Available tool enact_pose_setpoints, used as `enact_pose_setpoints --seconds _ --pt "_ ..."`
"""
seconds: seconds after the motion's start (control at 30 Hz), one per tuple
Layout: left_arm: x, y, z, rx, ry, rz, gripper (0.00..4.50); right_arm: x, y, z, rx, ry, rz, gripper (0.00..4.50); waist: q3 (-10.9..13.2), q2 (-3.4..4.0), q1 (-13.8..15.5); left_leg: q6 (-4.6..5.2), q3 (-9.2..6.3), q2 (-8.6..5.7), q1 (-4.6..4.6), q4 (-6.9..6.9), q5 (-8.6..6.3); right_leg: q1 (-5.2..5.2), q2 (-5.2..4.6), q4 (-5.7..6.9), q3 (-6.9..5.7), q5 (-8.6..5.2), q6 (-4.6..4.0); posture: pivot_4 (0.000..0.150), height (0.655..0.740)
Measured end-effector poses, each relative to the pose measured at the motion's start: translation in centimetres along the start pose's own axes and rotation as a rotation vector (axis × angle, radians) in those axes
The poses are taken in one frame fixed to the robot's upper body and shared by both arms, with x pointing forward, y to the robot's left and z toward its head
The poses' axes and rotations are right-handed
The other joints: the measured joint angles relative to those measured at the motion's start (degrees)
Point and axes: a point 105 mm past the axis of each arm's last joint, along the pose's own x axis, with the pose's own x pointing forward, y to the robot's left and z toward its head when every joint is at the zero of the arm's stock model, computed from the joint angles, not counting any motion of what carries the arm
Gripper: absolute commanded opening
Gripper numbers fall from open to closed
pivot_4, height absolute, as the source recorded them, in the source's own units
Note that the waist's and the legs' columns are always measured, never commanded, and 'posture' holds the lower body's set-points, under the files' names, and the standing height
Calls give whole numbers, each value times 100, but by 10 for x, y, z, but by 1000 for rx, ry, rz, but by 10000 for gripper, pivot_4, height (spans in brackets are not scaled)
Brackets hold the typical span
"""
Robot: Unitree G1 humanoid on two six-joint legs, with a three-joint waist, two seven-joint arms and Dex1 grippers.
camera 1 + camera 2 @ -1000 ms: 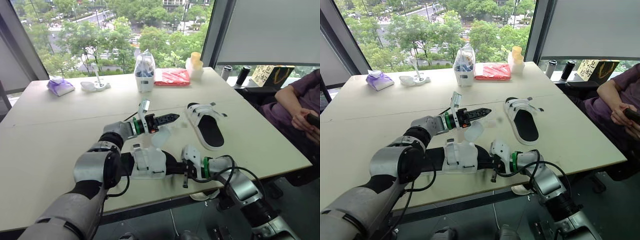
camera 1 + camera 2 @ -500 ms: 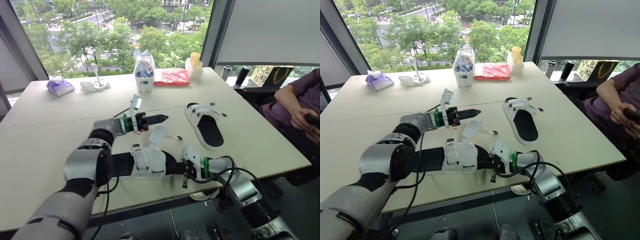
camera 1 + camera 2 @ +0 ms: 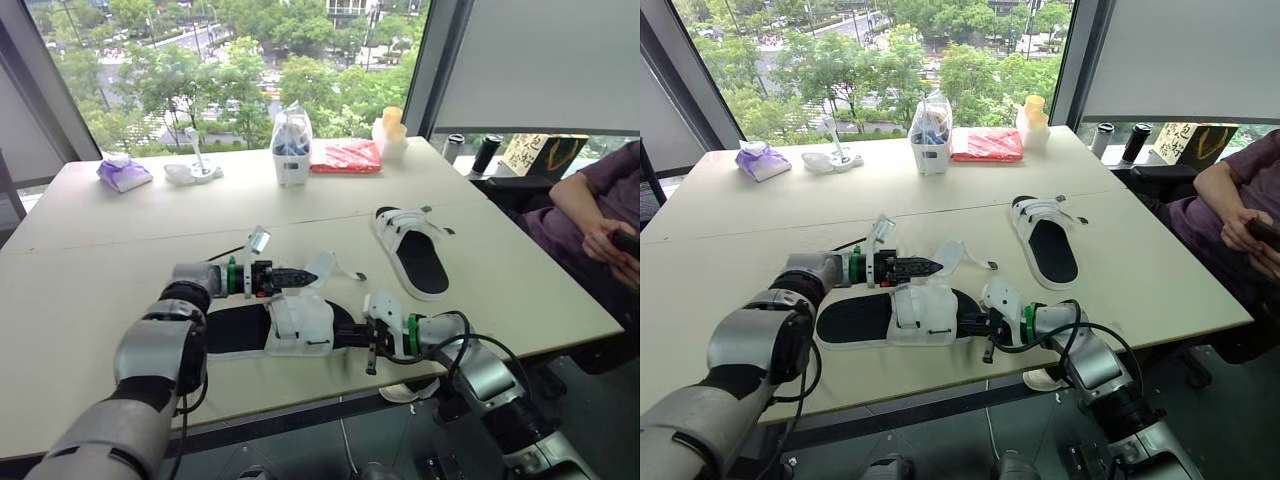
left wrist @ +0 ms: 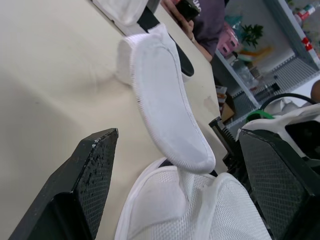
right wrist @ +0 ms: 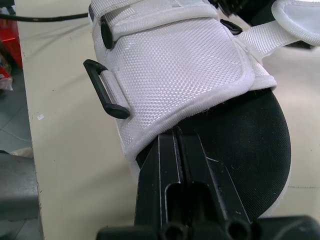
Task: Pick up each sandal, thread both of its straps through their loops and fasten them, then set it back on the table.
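The near sandal [image 3: 285, 325], white upper on a black sole, lies flat by the table's front edge. My right gripper [image 3: 371, 342] is shut on the sole's edge at its toe end [image 5: 175, 137], beside a black loop [image 5: 103, 90]. One loose white strap [image 4: 167, 117] curls up from the upper. My left gripper [image 3: 305, 277] lies low over the table behind the sandal, open, its fingers [image 4: 75, 192] wide on either side of that strap without touching it. The second sandal [image 3: 412, 250] lies to the right, farther back.
At the back of the table [image 3: 90, 290] stand a white holder with a plastic bag [image 3: 290, 150], a red packet [image 3: 345, 155], yellow cups [image 3: 390, 128], a purple pouch [image 3: 123, 172] and a small white item [image 3: 192, 170]. A seated person [image 3: 600, 210] is at the right.
My left gripper has come down and drawn back to the left, from above the table's middle to just behind the near sandal. The right gripper keeps its hold on the sole.
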Motion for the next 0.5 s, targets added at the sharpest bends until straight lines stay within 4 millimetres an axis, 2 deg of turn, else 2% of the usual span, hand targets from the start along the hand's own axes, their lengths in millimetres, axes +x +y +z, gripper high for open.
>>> enact_pose_setpoints --seconds 0.13,0.3,0.4,0.5 --pt "12 -4 3 -2 -11 -15 39683 0 0 0 1 1 1 0 0 0 2 1 -2 0 1 -2 -1 1 1 0 0 0 1 1500 7400" --pt "40 -22 19 17 -34 -84 39683 0 1 0 4 1 -8 0 0 -1 -2 2 -2 -1 0 0 -1 2 1 -1 0 0 1 1500 7400" --pt "46 -30 33 55 -42 -94 39683 1 1 1 2 0 -15 0 0 -1 -7 3 -2 -1 2 -3 -1 1 1 0 0 0 1 1500 7400" --pt "49 -35 38 69 -46 -114 39683 0 1 0 2 -1 -23 0 0 0 -7 3 -2 -1 2 -2 -2 2 2 0 0 0 1 1500 7400"
